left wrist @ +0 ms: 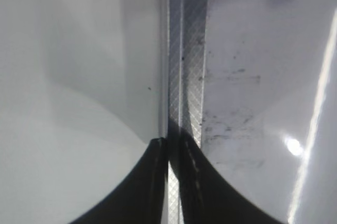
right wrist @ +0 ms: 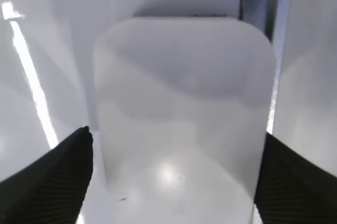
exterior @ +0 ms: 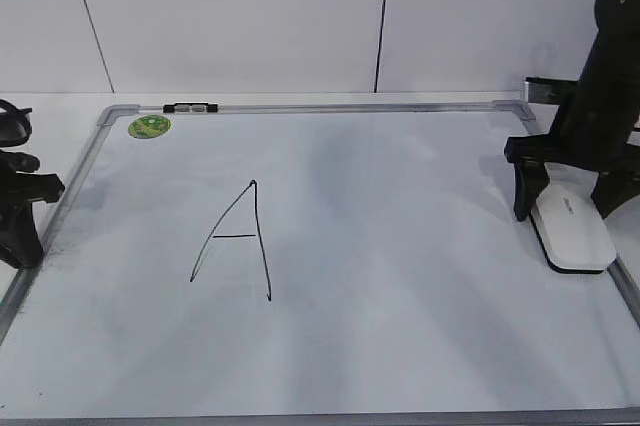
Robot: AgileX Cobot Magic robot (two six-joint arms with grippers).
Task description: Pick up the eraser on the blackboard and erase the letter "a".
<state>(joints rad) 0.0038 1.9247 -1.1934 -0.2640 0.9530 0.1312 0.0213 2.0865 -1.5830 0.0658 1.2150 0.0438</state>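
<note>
The blackboard (exterior: 400, 246) is a white board with a grey frame, lying flat. The white eraser (exterior: 572, 231) lies on it by the right frame. My right gripper (exterior: 566, 208) is open, one finger on each side of the eraser's far end. In the right wrist view the eraser (right wrist: 184, 108) fills the gap between the open fingers (right wrist: 176, 148). My left gripper (exterior: 25, 246) is shut and empty over the board's left frame (left wrist: 184, 50), its tips (left wrist: 174, 145) nearly together. No small lowercase "a" shows; only a tall angular capital "A" (exterior: 240, 241) is drawn left of centre.
A green round sticker (exterior: 149, 126) sits in the board's far left corner. A small black clip (exterior: 190, 107) sits on the far frame. Grey smudges mark the board by the left frame (left wrist: 231, 103). A white wall stands behind.
</note>
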